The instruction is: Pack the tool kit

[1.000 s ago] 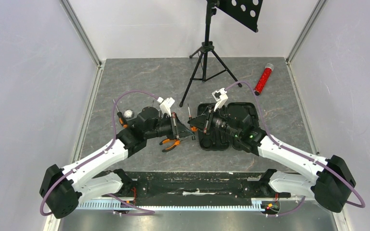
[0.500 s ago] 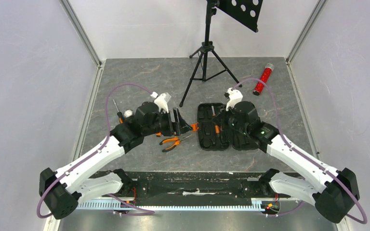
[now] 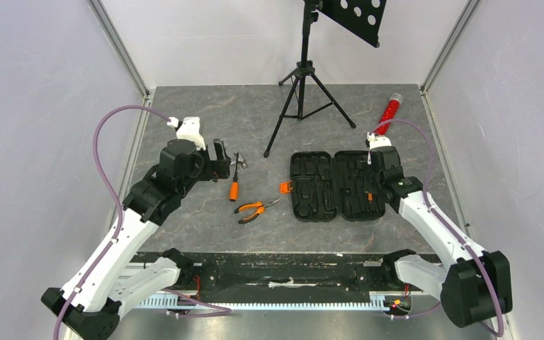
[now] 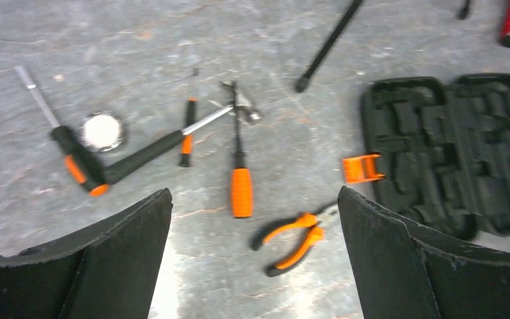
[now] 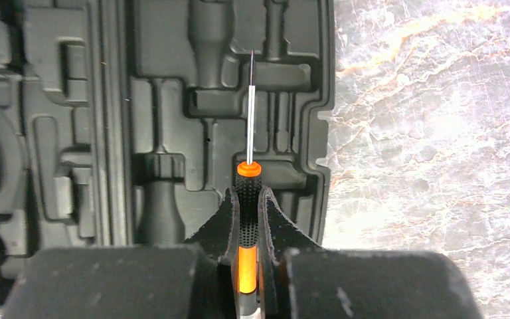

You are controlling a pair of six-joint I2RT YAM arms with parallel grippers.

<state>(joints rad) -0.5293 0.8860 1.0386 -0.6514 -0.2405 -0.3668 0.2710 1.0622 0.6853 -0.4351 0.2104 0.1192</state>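
The right gripper (image 5: pixel 249 199) is clenched on the ribbed handle, I think the best place to hold, of a seemingly light, stiff screwdriver (image 5: pixel 250 106) above the open case (image 5: pixel 172 100) lying right of centre, while the left gripper (image 3: pixel 221 154) stands released.

Open room at the back left of the grey table (image 3: pixel 205 106) and along its near edge. Crowded at left centre: hammer (image 4: pixel 172 141), black-handled screwdriver (image 4: pixel 66 149), small screwdriver (image 4: pixel 187 129), round silver object (image 4: pixel 101 131). Narrow bare lane between orange-handled screwdriver (image 3: pixel 234 185), pliers (image 3: pixel 255 209) and open case (image 3: pixel 319 185), partly taken by the orange latch (image 3: pixel 284 187). Blocked at back centre by spread tripod legs (image 3: pixel 301 106); red tube (image 3: pixel 387 115) beyond the case's far right corner. Over the case's right half, right gripper (image 5: pixel 248 196) clamped on a thin screwdriver (image 5: pixel 248 169).
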